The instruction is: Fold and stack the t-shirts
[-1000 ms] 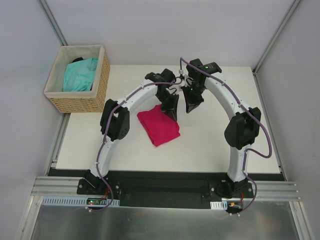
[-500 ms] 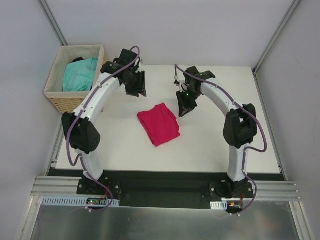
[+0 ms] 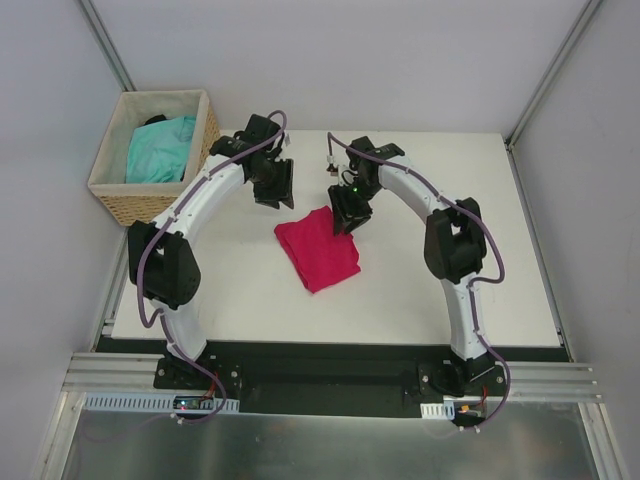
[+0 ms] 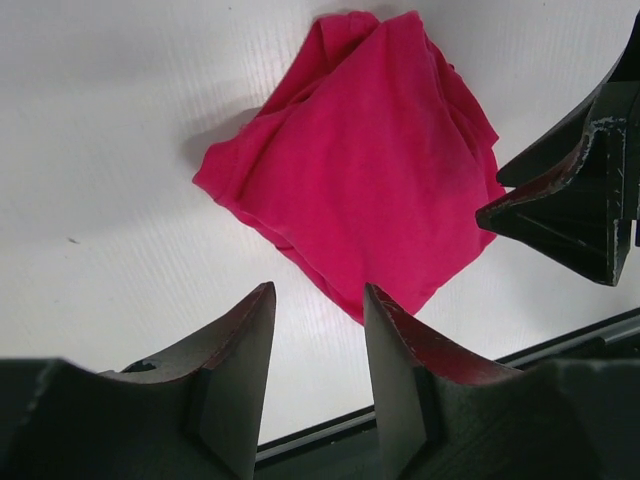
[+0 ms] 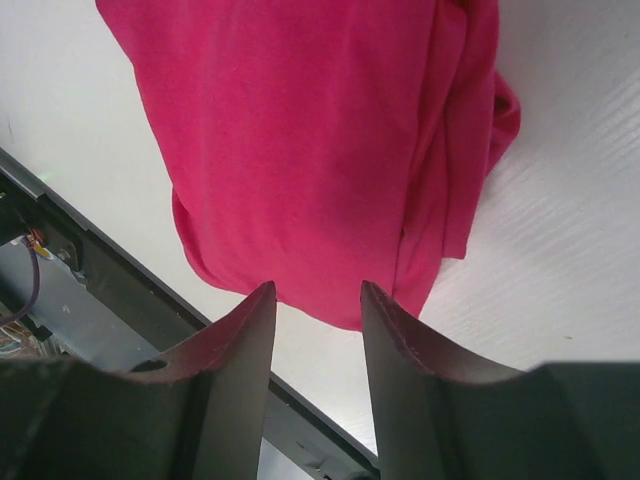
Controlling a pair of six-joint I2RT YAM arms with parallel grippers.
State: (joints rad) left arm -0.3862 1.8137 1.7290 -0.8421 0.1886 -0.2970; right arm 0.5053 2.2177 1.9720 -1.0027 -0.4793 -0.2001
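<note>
A folded crimson-pink t-shirt [image 3: 317, 250] lies flat on the white table [image 3: 430, 290]. The turquoise t-shirt [image 3: 160, 148] sits crumpled in the wicker basket. My left gripper [image 3: 281, 193] hovers open just beyond the pink shirt's far left side, holding nothing. My right gripper [image 3: 346, 218] hangs open over the shirt's far right corner, also holding nothing. In the left wrist view the pink t-shirt [image 4: 370, 160] lies beyond my open left gripper [image 4: 318, 292], with the right gripper's fingers [image 4: 575, 215] at its right. In the right wrist view the pink t-shirt [image 5: 320, 140] fills the frame above my open right gripper [image 5: 315, 290].
The woven wicker basket [image 3: 165, 208] stands at the table's far left corner. Grey walls close in the back and sides. A black rail [image 3: 330, 360] with both arm bases runs along the near edge.
Both grippers have opened. The left arm swung out to the left, then eased back toward the shirt. The right gripper moved left to the shirt's far right corner.
</note>
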